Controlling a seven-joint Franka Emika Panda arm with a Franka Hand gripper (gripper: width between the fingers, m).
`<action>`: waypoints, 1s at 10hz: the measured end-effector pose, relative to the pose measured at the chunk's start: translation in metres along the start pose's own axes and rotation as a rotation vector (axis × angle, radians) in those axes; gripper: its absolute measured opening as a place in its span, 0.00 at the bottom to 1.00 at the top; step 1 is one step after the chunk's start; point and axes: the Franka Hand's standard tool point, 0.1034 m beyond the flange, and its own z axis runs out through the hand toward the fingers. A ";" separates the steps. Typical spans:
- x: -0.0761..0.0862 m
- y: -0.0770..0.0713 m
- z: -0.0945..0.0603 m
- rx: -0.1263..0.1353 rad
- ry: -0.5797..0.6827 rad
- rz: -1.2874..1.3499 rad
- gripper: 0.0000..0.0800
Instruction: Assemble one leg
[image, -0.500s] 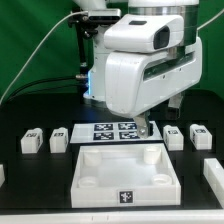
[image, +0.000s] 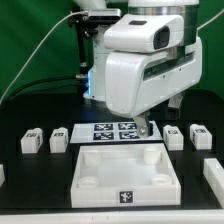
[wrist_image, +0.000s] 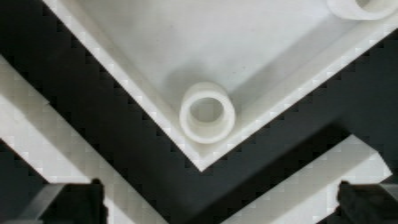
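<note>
Two legs stand at the exterior view's left (image: 31, 141) (image: 59, 140) and two at its right (image: 173, 136) (image: 198, 137); all are small white tagged blocks on the black table. My gripper (image: 150, 128) hangs above the near right corner of the large white square panel (image: 125, 170). In the wrist view my gripper (wrist_image: 214, 205) is open and empty, with its dark fingertips (wrist_image: 63, 200) wide apart. A corner of the panel with a round socket (wrist_image: 208, 112) lies below it. No leg shows in the wrist view.
The marker board (image: 113, 131) lies behind the panel, between the two pairs of legs. Another white part (image: 213, 170) sits at the exterior view's right edge and one (image: 2, 172) at its left edge. A green backdrop stands behind.
</note>
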 end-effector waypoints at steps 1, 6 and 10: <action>0.000 0.000 0.000 0.000 0.000 -0.024 0.81; -0.063 -0.052 0.034 -0.022 0.018 -0.381 0.81; -0.113 -0.070 0.088 -0.018 0.040 -0.658 0.81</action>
